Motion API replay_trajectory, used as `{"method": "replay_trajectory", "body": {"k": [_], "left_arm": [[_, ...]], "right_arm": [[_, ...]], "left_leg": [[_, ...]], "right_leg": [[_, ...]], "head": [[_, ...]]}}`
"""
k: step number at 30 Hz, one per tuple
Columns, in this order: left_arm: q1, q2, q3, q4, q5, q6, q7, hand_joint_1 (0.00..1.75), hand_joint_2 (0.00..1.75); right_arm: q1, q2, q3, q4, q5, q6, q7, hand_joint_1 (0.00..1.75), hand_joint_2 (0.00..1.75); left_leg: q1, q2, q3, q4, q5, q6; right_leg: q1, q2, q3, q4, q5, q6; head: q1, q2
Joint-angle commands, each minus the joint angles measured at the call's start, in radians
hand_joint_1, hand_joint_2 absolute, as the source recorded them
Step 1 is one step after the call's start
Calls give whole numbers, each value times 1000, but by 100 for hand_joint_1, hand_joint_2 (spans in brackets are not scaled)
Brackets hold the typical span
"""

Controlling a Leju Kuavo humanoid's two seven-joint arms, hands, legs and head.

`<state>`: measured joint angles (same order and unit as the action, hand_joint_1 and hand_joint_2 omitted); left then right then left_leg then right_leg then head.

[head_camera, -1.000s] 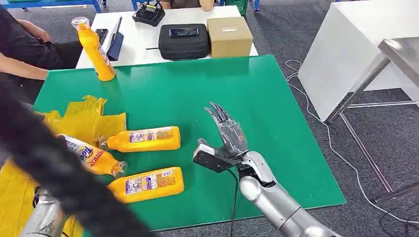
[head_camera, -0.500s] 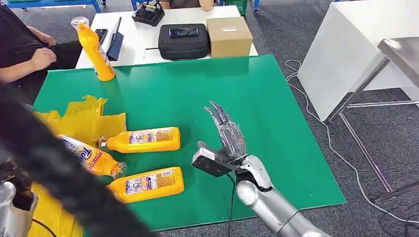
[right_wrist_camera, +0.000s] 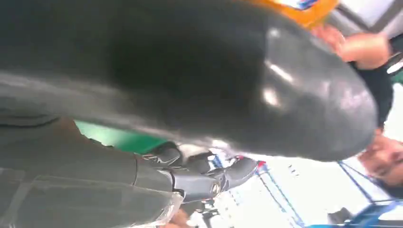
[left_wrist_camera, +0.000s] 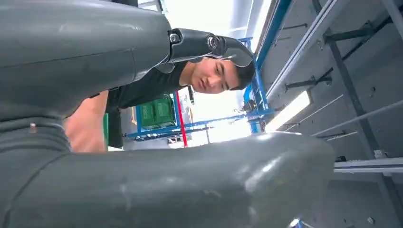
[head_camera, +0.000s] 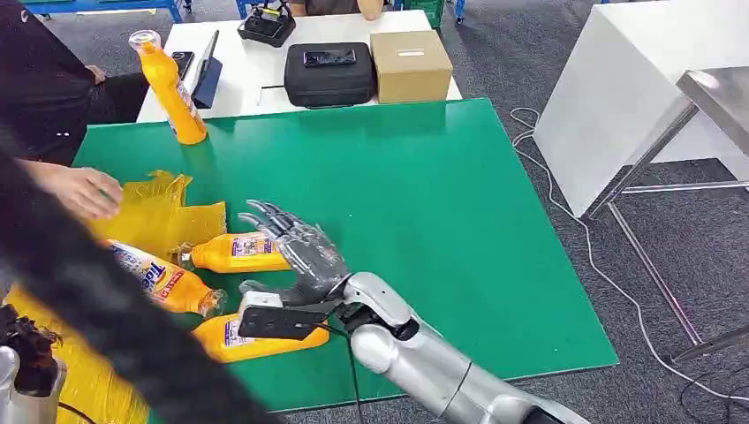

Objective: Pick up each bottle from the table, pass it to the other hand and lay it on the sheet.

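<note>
Note right hand [head_camera: 296,256]: fingers spread, holding nothing, hovering over two orange bottles lying on green desk [head_camera: 459,203]. Upper lying bottle [head_camera: 234,252] partly hidden under fingers; lower lying bottle [head_camera: 265,340] beside thumb, contact not discernible. Third bottle [head_camera: 163,278] rests with its base on yellow sheet [head_camera: 159,212]. Fourth bottle [head_camera: 168,88] stands upright at far desk corner. Left hand [left_wrist_camera: 142,95]: grip state not readable. Check person's hand [head_camera: 84,190] touching sheet edge.
</note>
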<state>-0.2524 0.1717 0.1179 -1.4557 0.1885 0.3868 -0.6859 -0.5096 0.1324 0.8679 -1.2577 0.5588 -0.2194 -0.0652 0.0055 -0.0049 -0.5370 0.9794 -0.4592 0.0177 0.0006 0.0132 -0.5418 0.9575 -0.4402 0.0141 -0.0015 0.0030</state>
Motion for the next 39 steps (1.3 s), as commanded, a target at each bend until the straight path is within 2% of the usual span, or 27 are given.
{"method": "replay_trajectory", "body": {"k": [1, 5, 6, 12, 17, 21, 25, 29, 31, 35, 37, 39], "left_arm": [[-35, -19, -20, 22, 4, 5, 7, 0, 0], [-35, -19, -20, 22, 4, 5, 7, 0, 0], [-36, -20, -21, 22, 5, 6, 7, 0, 0], [-100, -48, -86, 69, -1, 2, 16, 0, 0], [-102, -53, -100, 42, -1, 30, 32, 0, 0], [-80, -54, -83, 28, -4, 33, 42, 0, 0], [-66, -57, -79, 29, -5, 30, 42, 0, 0], [34, -57, -44, -42, -6, 27, 31, 0, 0], [14, -70, -41, -22, -3, 7, 42, 0, 0], [-43, -117, -66, -22, -57, -1, 77, 0, 0], [-54, -124, -81, -28, -74, -1, 102, 0, 0], [-81, -112, -95, 23, -71, -7, 108, 0, 0]], "right_arm": [[-89, -2, 105, 85, -16, -2, 3, 0, 0], [-89, -2, 105, 85, -16, -2, 3, 0, 0], [-98, 8, 113, 96, -25, 9, 4, 0, 175], [-188, 146, 204, 298, -21, 103, 76, 0, 175], [-189, 181, 268, 450, 20, 136, 156, 0, 175], [-146, 159, 270, 498, 111, 72, 197, 0, 175], [-117, 147, 250, 492, 133, 59, 197, 0, 175], [-85, 151, 259, 436, 141, 77, 174, 0, 175], [-60, 137, 242, 382, 165, 71, 189, 0, 175], [-19, 102, 207, 274, 250, 108, 238, 0, 175], [-7, 92, 200, 268, 268, 124, 264, 0, 175], [-16, 102, 178, 335, 245, 131, 274, 0, 175]], "left_leg": [[0, 0, 1, 0, 0, 0], [0, -1, 0, 0, 0, -1], [0, -1, 0, 0, 0, -1], [-2, 0, -1, 0, 0, -1], [0, -1, 1, -1, 1, -1], [0, -1, 2, -2, 0, -1], [0, -2, 2, -2, 0, -1], [-1, 2, 2, -2, 0, -1], [-1, 3, 1, -2, -1, -1], [-1, -6, -2, 0, 0, -1], [-1, -5, -3, 0, 0, 0], [-1, -4, -1, 0, 1, 0]], "right_leg": [[0, -1, 1, -1, 0, 1], [-1, -3, 2, 0, -1, 1], [-1, -2, 1, 0, 0, 0], [-1, -1, -1, 1, 0, 0], [0, -3, 1, -1, 0, 0], [0, -3, 3, -2, 0, 1], [0, -4, 4, -3, 0, 1], [-1, 1, 2, -2, 0, 0], [-1, 1, 2, -2, 0, 0], [0, -7, -1, -1, -1, 0], [0, -6, -1, -1, 0, 0], [0, -6, 0, -2, 0, 1]], "head": [[0, 0], [0, 0], [0, 0], [0, 0], [0, 0], [0, 0], [0, 0], [0, 0], [0, 0], [0, 0], [0, 0], [0, 0]]}}
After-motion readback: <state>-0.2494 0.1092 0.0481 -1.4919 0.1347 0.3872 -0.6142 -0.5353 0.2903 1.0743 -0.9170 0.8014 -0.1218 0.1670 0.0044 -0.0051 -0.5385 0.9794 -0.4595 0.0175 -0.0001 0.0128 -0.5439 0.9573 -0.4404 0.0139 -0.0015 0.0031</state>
